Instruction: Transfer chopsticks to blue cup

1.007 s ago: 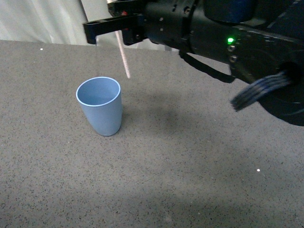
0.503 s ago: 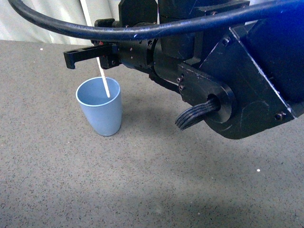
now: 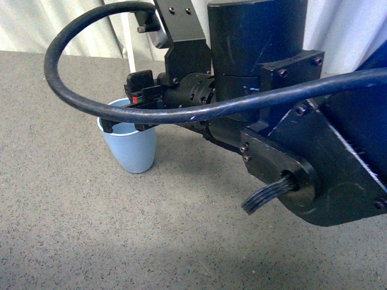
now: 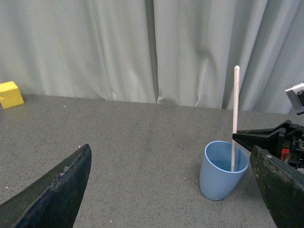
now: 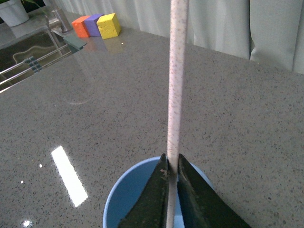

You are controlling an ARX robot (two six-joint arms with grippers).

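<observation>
Chopsticks (image 4: 234, 118): one pale stick, upright, its lower end now inside the blue cup (image 4: 221, 173), down from rim level half a second ago. Right gripper (image 5: 172, 164): opening around the stick just above the rim. Left gripper (image 4: 170, 152): spread wide, empty. Release is under way.

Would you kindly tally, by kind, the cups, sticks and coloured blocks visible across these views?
Cups: 1, the blue cup
Chopsticks: 1, the chopstick, its lower end inside the cup
Blocks: 3, the orange block, the purple block, the yellow block
Total: 5
</observation>
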